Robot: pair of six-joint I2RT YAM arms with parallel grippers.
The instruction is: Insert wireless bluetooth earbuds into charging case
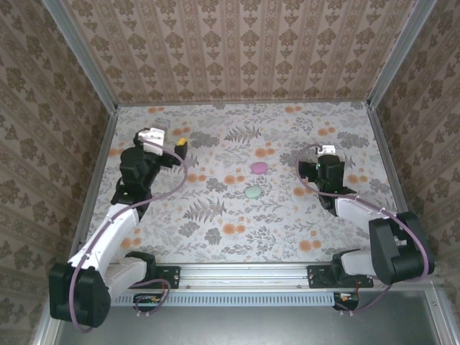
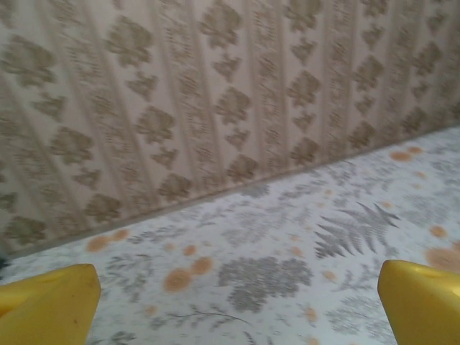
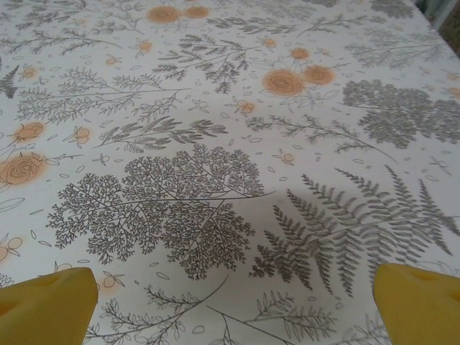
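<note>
Hovering left gripper (image 2: 230,305) and right gripper (image 3: 230,305) spread full-wide and empty, I should aim for pink case (image 1: 259,168) and mint case (image 1: 252,192) at mid table (image 1: 287,230), squaring up slowly; earbuds too tiny to spot.

The table (image 1: 215,241) is covered with a fern-and-flower print — three sides are closed in by brown, damask-papered walls (image 1: 244,47).

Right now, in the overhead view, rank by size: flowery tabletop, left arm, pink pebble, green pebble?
1. flowery tabletop
2. left arm, though it stands nearer the camera
3. pink pebble and green pebble: they look about alike, so I won't rank them
</note>
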